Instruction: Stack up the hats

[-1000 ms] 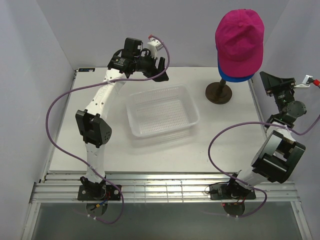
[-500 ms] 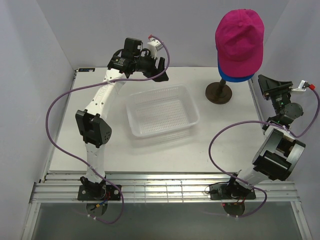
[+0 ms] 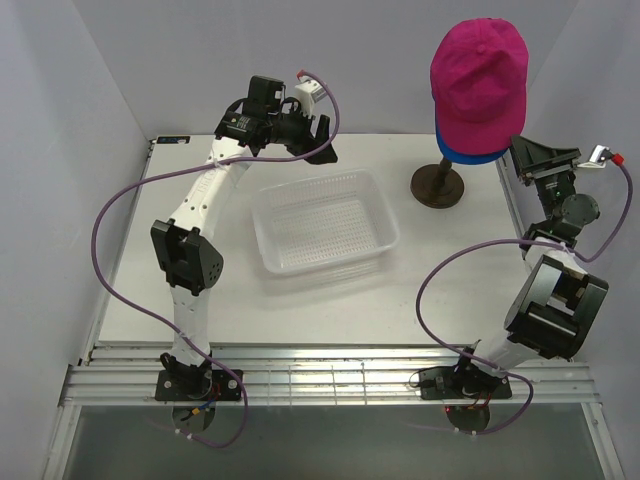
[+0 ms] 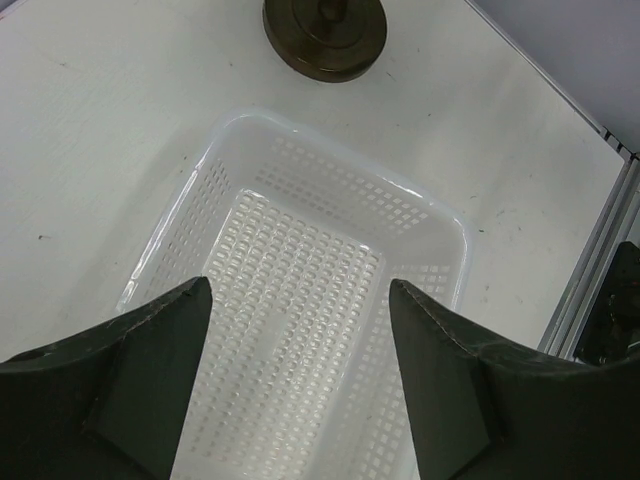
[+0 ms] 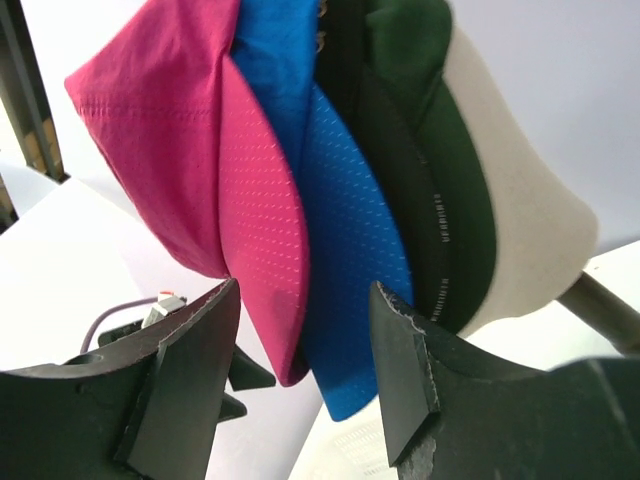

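Observation:
The hats sit stacked on a beige mannequin head [image 5: 530,220]. The magenta cap [image 3: 478,75] is outermost, and a blue cap [image 3: 470,153] peeks out below it. In the right wrist view the magenta cap [image 5: 180,140], blue cap [image 5: 345,250], black cap [image 5: 390,160] and dark green cap [image 5: 415,50] lie layered. My right gripper [image 3: 535,158] is open just right of the stack. The magenta and blue brims hang past its fingertips [image 5: 300,335], untouched. My left gripper [image 3: 325,140] hangs open and empty [image 4: 298,310] over the tray.
A clear perforated plastic tray [image 3: 268,205] lies mid-table, its rim [image 4: 300,130] also showing in the left wrist view. The head's brown stand has a round base [image 3: 437,186] at the back right [image 4: 325,35]. White walls close in both sides.
My right gripper has moved a little toward the hats and its jaws have spread wider. The left arm has not moved.

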You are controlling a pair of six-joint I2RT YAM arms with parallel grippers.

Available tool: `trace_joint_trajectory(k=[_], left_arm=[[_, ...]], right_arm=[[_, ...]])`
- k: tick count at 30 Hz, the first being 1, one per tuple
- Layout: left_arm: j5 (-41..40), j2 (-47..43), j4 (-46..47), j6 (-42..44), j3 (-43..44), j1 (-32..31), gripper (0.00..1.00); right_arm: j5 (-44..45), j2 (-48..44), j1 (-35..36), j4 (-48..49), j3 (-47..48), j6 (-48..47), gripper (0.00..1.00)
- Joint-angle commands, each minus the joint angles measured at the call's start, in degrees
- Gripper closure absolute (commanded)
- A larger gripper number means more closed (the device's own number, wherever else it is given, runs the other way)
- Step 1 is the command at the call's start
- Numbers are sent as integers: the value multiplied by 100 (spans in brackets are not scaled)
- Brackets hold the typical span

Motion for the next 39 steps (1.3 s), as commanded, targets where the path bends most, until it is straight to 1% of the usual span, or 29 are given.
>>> trace_joint_trajectory(k=[1, 6, 8, 9, 12, 15, 16, 20, 24, 25, 30, 33, 39], left_arm=[[158, -452, -40, 19, 117, -26, 18], [202, -443, -58, 19, 117, -27, 18], [229, -435, -58, -8, 99, -27, 18], [255, -426, -58, -8, 99, -18, 18], [255, -417, -58, -17, 90, -27, 18], [264, -408, -58, -17, 90, -26, 18], [273, -417, -58, -17, 90, -18, 18], [290, -426, -58, -25, 90, -18, 18], [308, -426, -58, -25, 81, -18, 18], [308, -426, -66, -25, 73, -18, 18], [316, -426, -66, -34, 81, -18, 18], [308, -417, -66, -34, 81, -18, 18], [308, -426, -66, -43, 90, -26, 18]], right_arm=[[208, -30, 155, 2719, 252, -243, 40], [235, 120, 225, 2754, 402, -164, 44], [243, 120, 225, 2719, 420, -190, 48], [235, 120, 225, 2693, 428, -199, 51], [279, 137, 225, 2640, 437, -208, 55], [358, 181, 225, 2657, 367, -112, 62], [384, 190, 225, 2675, 332, -76, 65], [568, 199, 225, 2807, 51, 29, 73], [735, 199, 225, 2833, -107, 108, 85], [770, 208, 225, 2868, -143, 161, 87], [1034, 182, 260, 2895, -275, 214, 90], [1122, 102, 295, 2728, -327, 126, 92], [1359, -205, 348, 2447, -670, -111, 92]])
